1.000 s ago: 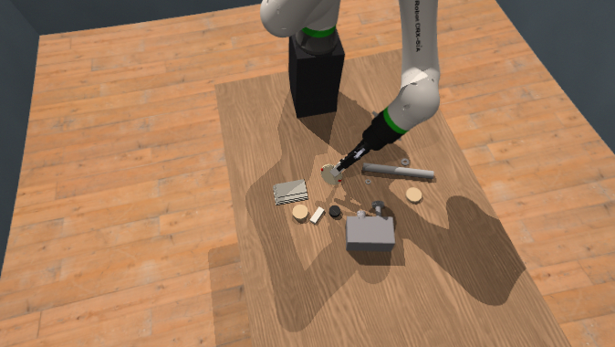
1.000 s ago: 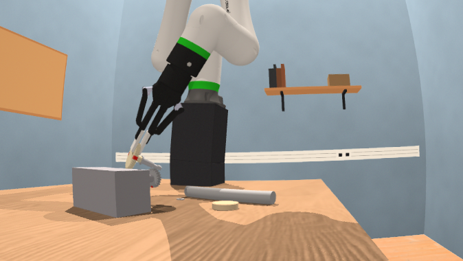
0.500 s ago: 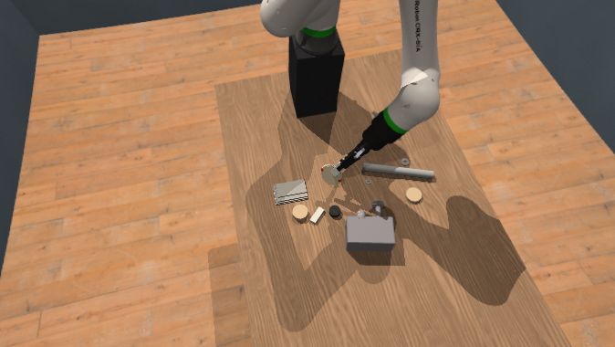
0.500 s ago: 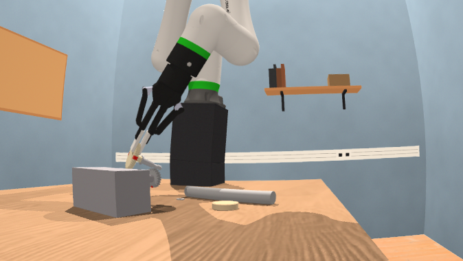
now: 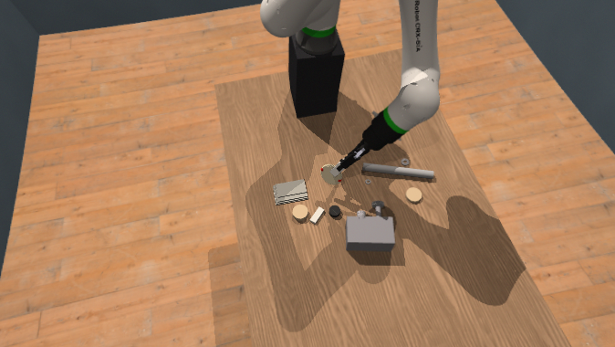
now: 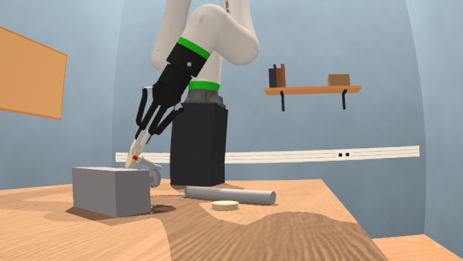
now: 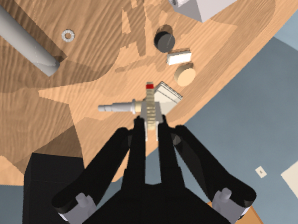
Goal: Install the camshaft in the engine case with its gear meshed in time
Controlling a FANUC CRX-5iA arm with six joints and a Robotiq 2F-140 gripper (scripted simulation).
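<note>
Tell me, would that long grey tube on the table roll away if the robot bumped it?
Probably yes. The grey tube is round and lies on its side on the flat table, so a sideways nudge would likely roll it. It looks stiff, like metal, so it shouldn't bend. A push along its length would more likely slide it.

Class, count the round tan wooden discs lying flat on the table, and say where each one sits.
2: one disc right of the engine case, below the grey rod; the other left, beside the white block.
</note>
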